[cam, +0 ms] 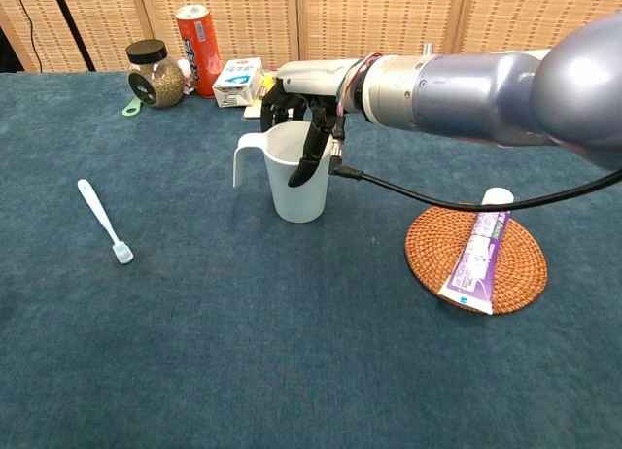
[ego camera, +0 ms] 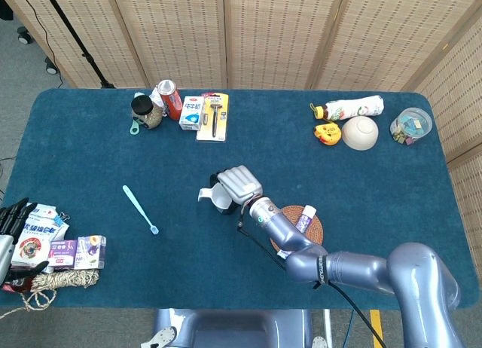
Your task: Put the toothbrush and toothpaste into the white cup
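Observation:
The white cup point(cam: 294, 189) stands upright mid-table, its handle pointing to the robot's left. My right hand point(cam: 301, 114) reaches over it from the right and grips it at the rim, thumb on the near wall and the other fingers behind. In the head view the right hand point(ego camera: 239, 184) covers most of the cup point(ego camera: 216, 200). A light blue toothbrush point(ego camera: 141, 209) point(cam: 104, 221) lies flat to the left of the cup. The purple and white toothpaste tube point(ego camera: 305, 218) point(cam: 475, 259) lies on a round woven coaster point(cam: 515, 264) to the right. My left hand point(ego camera: 10, 226) hovers over the table's left edge, fingers apart, holding nothing.
A jar point(ego camera: 145, 111), a red can point(ego camera: 169, 99), small boxes point(ego camera: 191, 112) and a razor pack point(ego camera: 214, 116) line the back. A bottle point(ego camera: 351, 108), a bowl point(ego camera: 360, 132) and a plastic tub point(ego camera: 410, 126) stand back right. Packets point(ego camera: 60, 250) and twine point(ego camera: 53, 282) crowd the left front corner.

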`<state>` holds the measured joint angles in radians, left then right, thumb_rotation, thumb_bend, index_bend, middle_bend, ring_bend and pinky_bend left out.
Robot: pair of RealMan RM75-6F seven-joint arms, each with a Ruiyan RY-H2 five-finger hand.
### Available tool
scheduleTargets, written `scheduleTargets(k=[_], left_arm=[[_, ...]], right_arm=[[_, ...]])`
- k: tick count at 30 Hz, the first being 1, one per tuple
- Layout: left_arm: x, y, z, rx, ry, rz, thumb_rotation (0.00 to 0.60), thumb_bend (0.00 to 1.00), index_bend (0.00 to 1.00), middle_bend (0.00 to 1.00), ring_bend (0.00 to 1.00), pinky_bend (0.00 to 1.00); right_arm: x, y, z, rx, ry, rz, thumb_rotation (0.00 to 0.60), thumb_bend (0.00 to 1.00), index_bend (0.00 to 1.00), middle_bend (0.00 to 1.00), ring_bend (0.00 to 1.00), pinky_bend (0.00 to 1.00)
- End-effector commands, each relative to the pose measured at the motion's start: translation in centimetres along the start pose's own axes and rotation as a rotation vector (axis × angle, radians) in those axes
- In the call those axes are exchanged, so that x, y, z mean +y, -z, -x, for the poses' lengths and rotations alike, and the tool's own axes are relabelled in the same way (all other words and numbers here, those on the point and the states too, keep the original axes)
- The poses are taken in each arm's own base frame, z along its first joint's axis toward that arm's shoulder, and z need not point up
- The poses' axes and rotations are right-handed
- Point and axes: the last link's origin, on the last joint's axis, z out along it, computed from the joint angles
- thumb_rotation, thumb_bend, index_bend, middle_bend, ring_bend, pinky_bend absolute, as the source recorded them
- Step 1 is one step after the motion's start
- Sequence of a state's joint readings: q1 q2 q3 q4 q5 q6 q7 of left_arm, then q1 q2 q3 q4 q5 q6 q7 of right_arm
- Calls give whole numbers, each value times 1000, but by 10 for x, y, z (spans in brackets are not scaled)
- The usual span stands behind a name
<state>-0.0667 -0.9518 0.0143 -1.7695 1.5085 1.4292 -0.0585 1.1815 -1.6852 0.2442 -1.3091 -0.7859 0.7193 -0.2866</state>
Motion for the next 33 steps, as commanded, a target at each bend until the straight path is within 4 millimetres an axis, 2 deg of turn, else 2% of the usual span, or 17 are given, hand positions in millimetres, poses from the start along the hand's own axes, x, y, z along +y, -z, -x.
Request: scheduleTargets(k=[1,4,6,8,12,18,23,29,33], left_arm=[[0,0,0,-2,-1,1,600,9,0,0,0,0],[1,0,1,-3,-3,3,600,8,0,0,0,0],[1,0,1,-2,-4,4,600,8,0,0,0,0],[1,0,1,-2,-5,3,600,8,0,0,0,0],[2,0,2,-6,-8,5,600,8,0,0,0,0],[2,0,2,-6,-11,8,600,9,0,0,0,0],[3,0,3,-13,-18,14,600,8,0,0,0,0],[4,-2,4,-10,-21,24,600,8,0,0,0,0],[7,-8,6,-10,-15,56,600,9,0,0,0,0]], right_arm=[[0,0,2,-1,-7,-4,600,329,361,386,287,523],[1,1,4,-16,-7,-11,600,320,132,215,164,473],[1,2,4,-29,-17,-19,600,302,11,70,49,370],[2,4,3,-38,-33,-27,600,295,0,11,4,285],[3,7,-2,-28,-23,-34,600,295,0,0,0,165],[4,14,-7,-23,-21,-33,600,294,0,0,0,103],[8,29,-16,-24,-15,-33,600,294,0,0,0,83],[23,69,-41,-13,11,-31,600,294,0,0,0,56],[48,115,-69,52,105,-2,600,293,0,0,0,24]])
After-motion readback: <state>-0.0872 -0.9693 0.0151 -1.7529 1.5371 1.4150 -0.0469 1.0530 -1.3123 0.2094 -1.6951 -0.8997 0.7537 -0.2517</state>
